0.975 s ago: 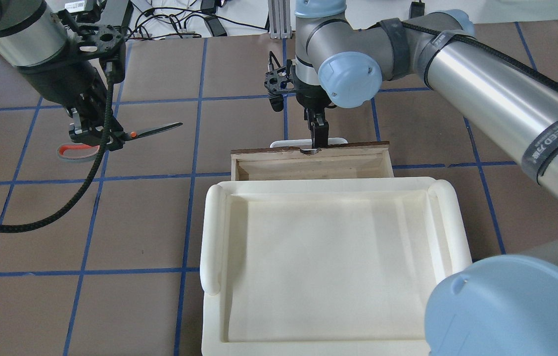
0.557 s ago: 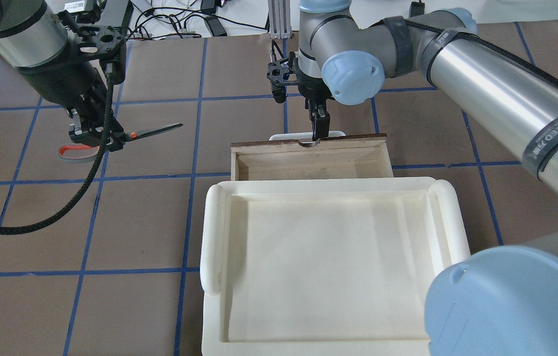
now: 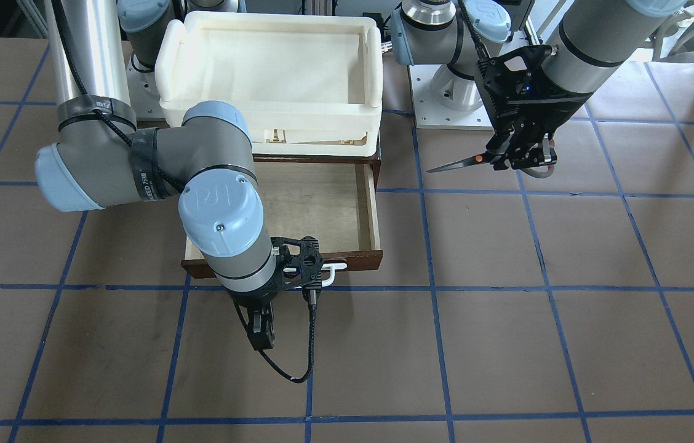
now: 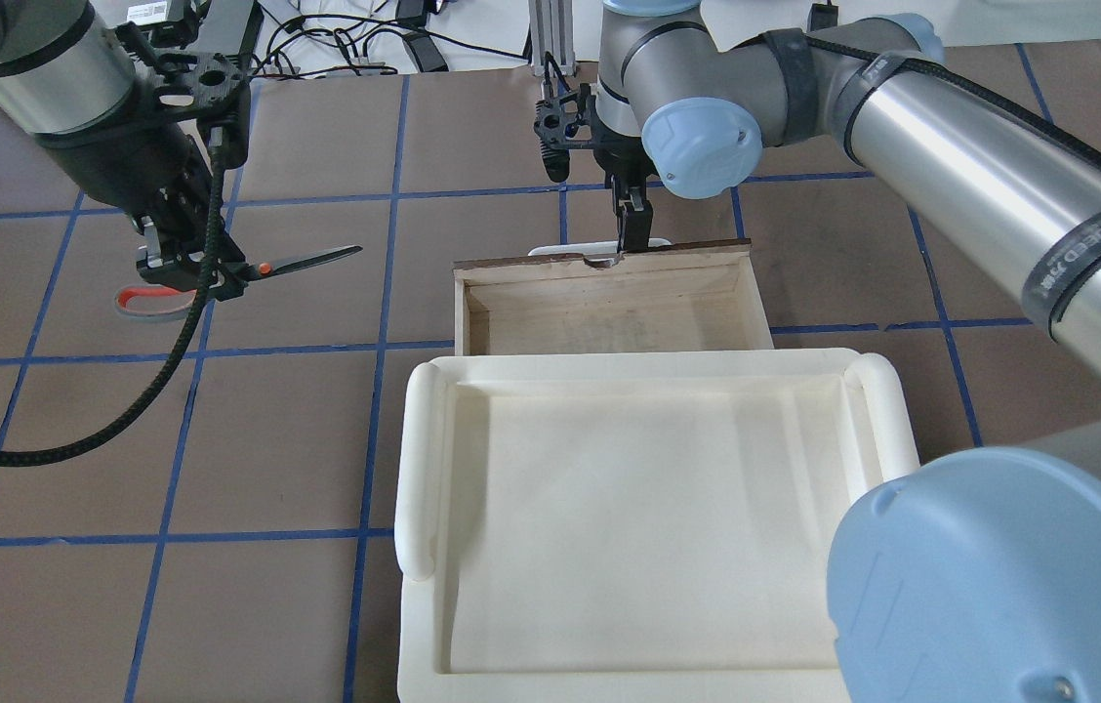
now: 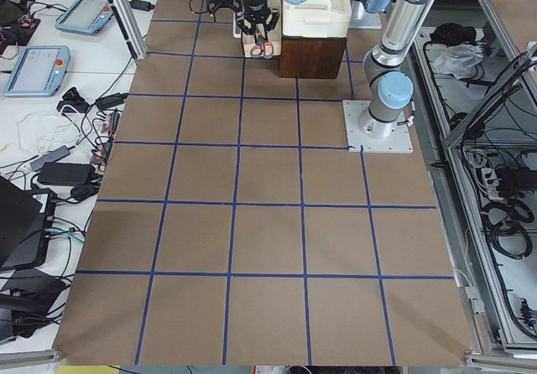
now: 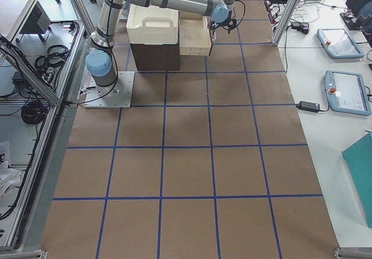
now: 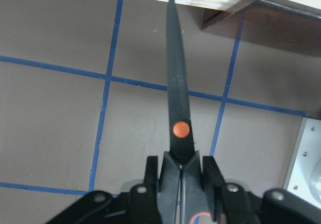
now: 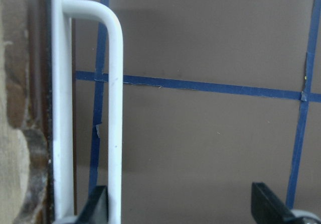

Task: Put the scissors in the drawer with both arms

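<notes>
My left gripper (image 4: 191,262) is shut on the scissors (image 4: 302,260) near their orange pivot. It holds them level above the table, left of the drawer, blades pointing toward it. The left wrist view shows the closed blades (image 7: 178,93) between the fingers (image 7: 214,176). The drawer (image 4: 609,317) is pulled out and its plywood interior (image 3: 316,203) is bare. My right gripper (image 4: 631,232) is at the drawer's white bar handle (image 4: 550,251). In the right wrist view the fingers (image 8: 98,206) stand wide apart, one against the handle bar (image 8: 115,108).
A cream-white plastic tray (image 4: 419,459) sits on the cabinet above the drawer, also shown in the front view (image 3: 165,61). A black cable (image 4: 121,420) hangs from the left arm. The brown table has a blue tape grid.
The drawer has slid farther out, away from the robot, and my right gripper has moved with its handle. The left gripper and scissors have barely moved.
</notes>
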